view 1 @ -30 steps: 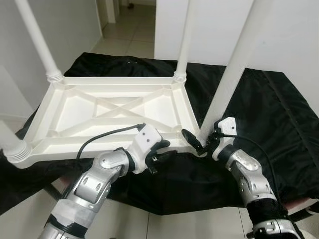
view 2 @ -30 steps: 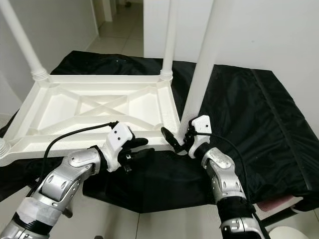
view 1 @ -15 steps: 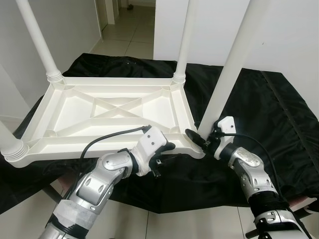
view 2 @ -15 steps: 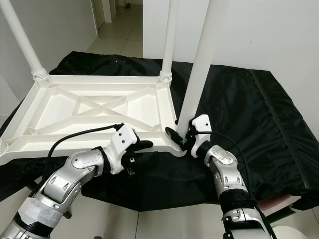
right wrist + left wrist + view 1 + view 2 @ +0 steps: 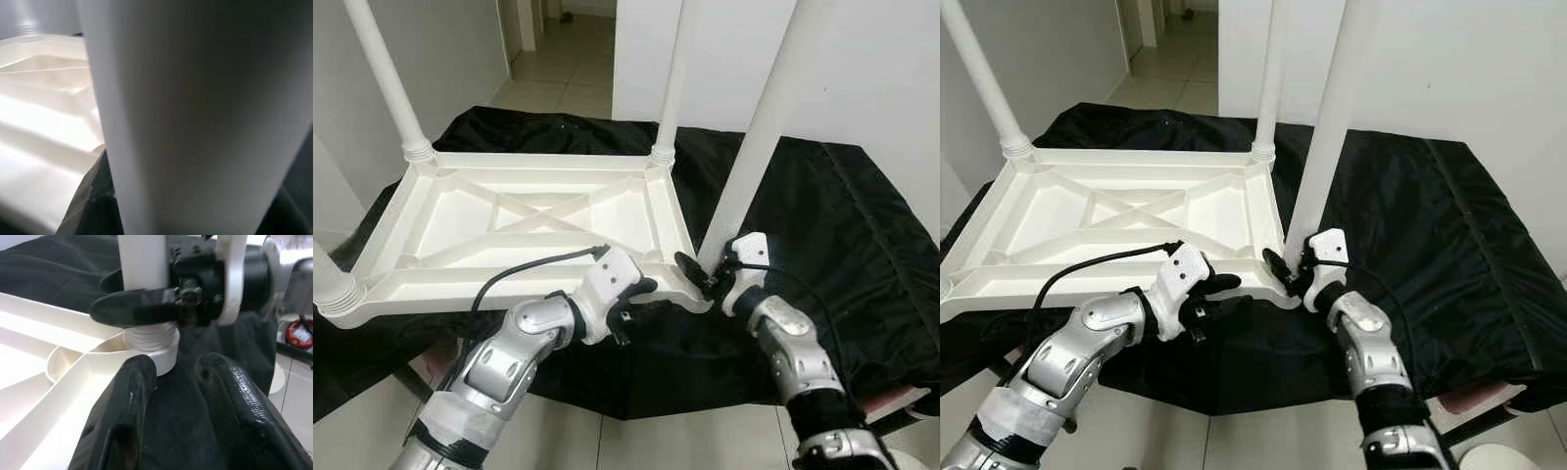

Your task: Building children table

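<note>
White children's table top point(image 5: 524, 220) lies upside down on a black cloth point(image 5: 832, 225) covering the bench; it occupies the left and centre of the cloth, ribbed underside up; legs stand upright at its corners. The near-right leg point(image 5: 759, 127) rises from the top's near-right corner socket; right gripper point(image 5: 705, 277) is closed around this leg just above the socket, one black finger point(image 5: 132, 307) crossing the leg's front. Left gripper point(image 5: 641, 299) sits at the top's near edge, just beside that corner; its fingers point(image 5: 124, 416) stand narrowly apart, holding nothing, tips close to the socket collar.
</note>
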You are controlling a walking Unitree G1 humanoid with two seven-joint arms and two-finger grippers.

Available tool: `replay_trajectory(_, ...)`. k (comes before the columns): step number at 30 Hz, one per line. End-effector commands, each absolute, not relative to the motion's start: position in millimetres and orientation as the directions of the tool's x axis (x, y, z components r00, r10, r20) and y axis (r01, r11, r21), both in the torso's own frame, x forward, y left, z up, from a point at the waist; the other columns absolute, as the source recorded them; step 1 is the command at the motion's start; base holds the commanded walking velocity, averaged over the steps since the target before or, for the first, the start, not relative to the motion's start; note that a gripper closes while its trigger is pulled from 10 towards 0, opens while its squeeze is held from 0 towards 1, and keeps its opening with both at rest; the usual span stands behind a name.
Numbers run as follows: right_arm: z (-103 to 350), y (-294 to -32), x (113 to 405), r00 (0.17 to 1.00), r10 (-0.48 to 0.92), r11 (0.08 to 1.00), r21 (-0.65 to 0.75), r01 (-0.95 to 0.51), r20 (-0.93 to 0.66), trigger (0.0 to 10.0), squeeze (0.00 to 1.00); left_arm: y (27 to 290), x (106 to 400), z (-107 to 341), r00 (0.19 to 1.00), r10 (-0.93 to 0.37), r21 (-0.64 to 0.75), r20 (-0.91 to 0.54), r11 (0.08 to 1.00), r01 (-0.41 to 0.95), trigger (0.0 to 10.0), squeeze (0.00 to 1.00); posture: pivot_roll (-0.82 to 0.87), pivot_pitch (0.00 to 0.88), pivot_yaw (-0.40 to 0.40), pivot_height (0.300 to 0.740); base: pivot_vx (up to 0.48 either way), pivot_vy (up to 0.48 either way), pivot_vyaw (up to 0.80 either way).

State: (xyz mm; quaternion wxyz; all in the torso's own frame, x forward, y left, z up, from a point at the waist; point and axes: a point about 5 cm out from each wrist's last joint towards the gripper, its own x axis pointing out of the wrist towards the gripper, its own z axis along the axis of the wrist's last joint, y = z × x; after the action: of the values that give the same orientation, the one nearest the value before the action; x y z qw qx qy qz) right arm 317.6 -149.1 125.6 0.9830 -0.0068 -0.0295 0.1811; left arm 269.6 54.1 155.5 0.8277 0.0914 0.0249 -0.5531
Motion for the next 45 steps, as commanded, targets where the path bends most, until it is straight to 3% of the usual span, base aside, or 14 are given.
replay_trajectory(1,116,-150,315,0.952,0.307,0.952,-0.010,-0.307,0.002,10.0,0.00,55,268,156,0.375,-0.916,0.112,-0.141,0.362,0.926,10.0,0.00,0.04,0.000,-0.032,0.740,0.000,0.000,0.00)
replay_trajectory(10,116,-133,299,0.997,0.075,0.995,0.071,-0.076,0.007,10.0,0.00,54,267,155,0.365,-0.920,0.111,-0.141,0.351,0.930,10.0,0.00,0.04,0.000,-0.032,0.740,0.000,0.000,0.00)
replay_trajectory(11,113,-123,292,0.999,-0.035,0.984,0.174,0.035,-0.002,10.0,0.00,54,267,155,0.367,-0.920,0.109,-0.141,0.354,0.929,10.0,0.00,0.04,0.000,-0.035,0.740,0.000,0.000,0.00)
replay_trajectory(14,112,-113,287,0.996,-0.083,0.960,0.266,0.086,-0.024,10.0,0.00,54,267,155,0.368,-0.919,0.106,-0.140,0.355,0.929,10.0,0.00,0.04,0.000,-0.036,0.740,0.000,0.000,0.00)
replay_trajectory(26,121,-113,289,0.999,-0.040,0.975,0.220,0.036,0.015,10.0,0.01,54,265,154,0.356,-0.924,0.105,-0.141,0.343,0.933,10.0,0.00,0.04,0.000,-0.037,0.740,0.000,0.000,0.00)
replay_trajectory(27,123,-113,289,0.999,-0.039,0.976,0.215,0.033,0.022,10.0,1.00,54,265,155,0.356,-0.924,0.105,-0.140,0.344,0.933,10.0,0.00,0.04,0.000,-0.039,0.740,0.000,0.000,0.00)
replay_trajectory(36,128,-118,289,0.998,-0.019,0.981,0.196,0.006,0.062,10.0,1.00,53,263,154,0.355,-0.925,0.101,-0.136,0.343,0.934,10.0,0.00,0.04,0.000,-0.048,0.740,0.000,0.000,0.00)
replay_trajectory(37,127,-120,289,0.998,-0.001,0.983,0.182,-0.011,0.066,10.0,0.77,53,263,153,0.353,-0.925,0.101,-0.138,0.342,0.934,10.0,0.00,0.04,0.000,-0.049,0.740,0.000,0.000,0.00)
replay_trajectory(38,126,-123,289,0.997,0.028,0.984,0.173,-0.039,0.065,10.0,0.00,53,263,153,0.353,-0.925,0.101,-0.139,0.341,0.935,10.0,0.00,0.04,0.000,-0.049,0.740,0.000,0.000,0.00)
replay_trajectory(45,122,-137,288,0.993,0.101,0.987,0.117,-0.109,0.065,10.0,0.00,54,263,153,0.351,-0.925,0.103,-0.143,0.338,0.935,10.0,0.00,0.04,0.000,-0.047,0.740,0.000,0.000,0.00)
